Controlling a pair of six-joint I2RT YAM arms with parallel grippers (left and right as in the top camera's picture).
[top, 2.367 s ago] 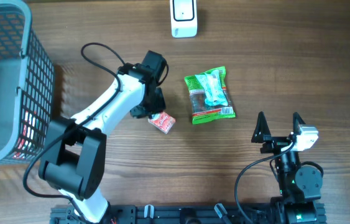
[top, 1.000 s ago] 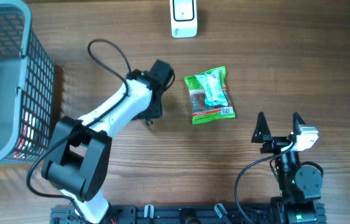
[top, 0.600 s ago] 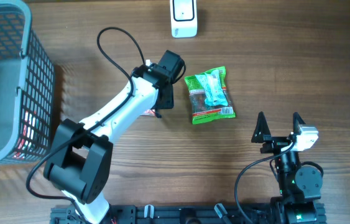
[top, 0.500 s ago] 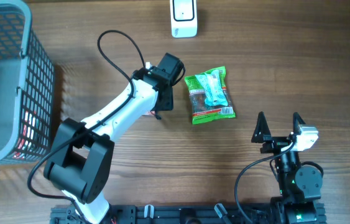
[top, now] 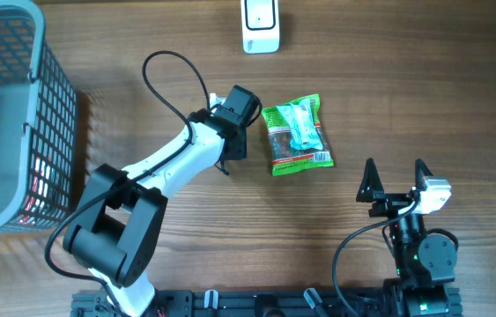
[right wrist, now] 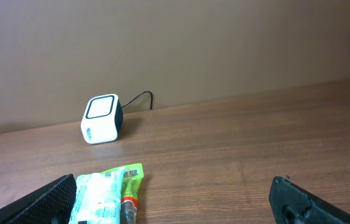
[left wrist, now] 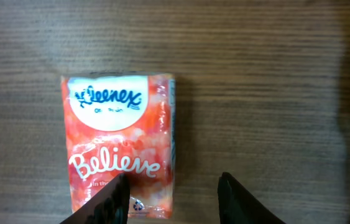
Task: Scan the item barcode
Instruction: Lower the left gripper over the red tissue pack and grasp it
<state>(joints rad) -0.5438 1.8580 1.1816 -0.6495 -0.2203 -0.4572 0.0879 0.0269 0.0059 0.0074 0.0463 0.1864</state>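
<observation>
Scan not done | your left gripper (left wrist: 173, 182) hovers, jaws apart, clamping nothing, over tissue pack (left wrist: 119, 146) lying flat on desk (left wrist: 274, 93) | right gripper (top: 395, 167) wide apart | left to do: grasp, lift, show barcode to scanner (top: 260, 25)
</observation>
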